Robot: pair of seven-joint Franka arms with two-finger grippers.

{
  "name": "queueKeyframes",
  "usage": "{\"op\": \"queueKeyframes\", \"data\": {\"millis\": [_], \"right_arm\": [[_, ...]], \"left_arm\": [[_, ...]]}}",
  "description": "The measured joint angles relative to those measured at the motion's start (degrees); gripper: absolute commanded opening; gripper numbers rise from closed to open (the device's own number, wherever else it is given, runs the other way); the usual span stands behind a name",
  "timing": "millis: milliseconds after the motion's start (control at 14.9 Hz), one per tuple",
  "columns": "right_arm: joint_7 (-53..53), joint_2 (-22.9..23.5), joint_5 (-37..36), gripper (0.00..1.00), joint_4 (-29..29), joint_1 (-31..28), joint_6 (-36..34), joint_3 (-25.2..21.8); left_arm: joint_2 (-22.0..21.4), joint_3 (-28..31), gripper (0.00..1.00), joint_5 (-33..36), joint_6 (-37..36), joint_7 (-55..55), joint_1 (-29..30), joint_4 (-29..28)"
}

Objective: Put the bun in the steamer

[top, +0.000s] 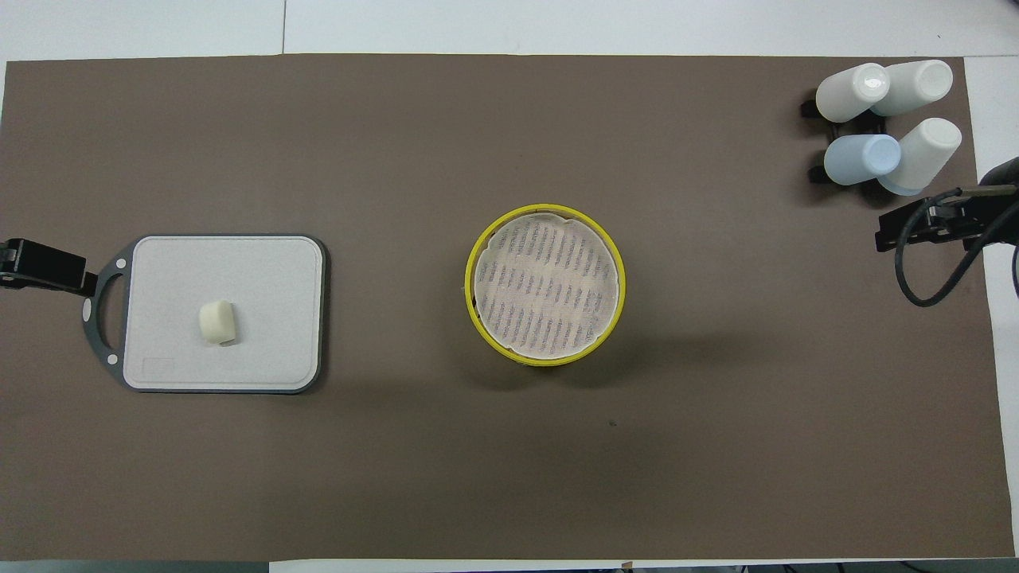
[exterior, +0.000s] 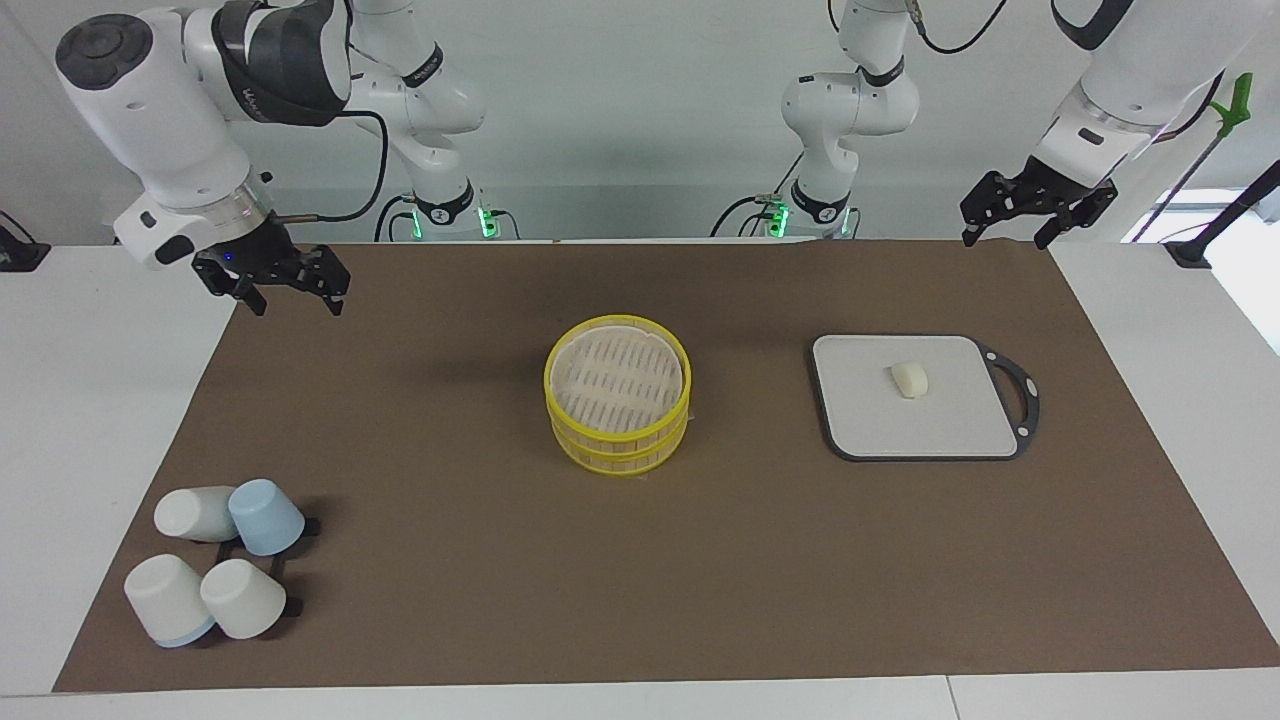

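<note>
The bun [exterior: 910,380] is a small cream-white lump lying on a flat grey board [exterior: 900,428] toward the left arm's end of the table; it also shows in the overhead view [top: 217,322]. The steamer [exterior: 617,447] stands in the middle of the mat as two stacked yellow-rimmed layers with a pale slatted surface on top; the overhead view [top: 470,288] shows it too. My left gripper [exterior: 1005,238] hangs open and empty in the air over the left arm's end of the mat, about as far from the robots as the board. My right gripper [exterior: 295,302] hangs open and empty over the mat's edge at the right arm's end.
Several white and pale blue cups [exterior: 215,570] lie on a black rack at the right arm's end, farther from the robots than the steamer; they also show in the overhead view [top: 884,119]. A brown mat [exterior: 450,560] covers the white table. The board [top: 263,278] has a black handle.
</note>
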Motion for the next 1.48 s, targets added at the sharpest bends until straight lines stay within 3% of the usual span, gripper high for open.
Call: {"op": "queueKeyframes", "data": {"millis": [740, 1076, 1480], "right_arm": [[0.61, 0.03, 0.23, 1.00, -0.23, 1.22, 2.01, 1.14], [13.83, 2.78, 0.36, 1.00, -0.43, 12.44, 6.72, 1.89], [33.94, 9.81, 0.41, 1.00, 2.30, 28.04, 13.06, 2.10]], "left_arm": [[0.00, 0.09, 1.00, 0.00, 0.01, 0.00, 0.02, 0.00], [-0.51, 0.22, 1.00, 0.00, 1.78, 0.00, 0.04, -1.93], [-6.42, 0.86, 1.00, 0.05, 12.38, 0.00, 0.80, -16.97]]}}
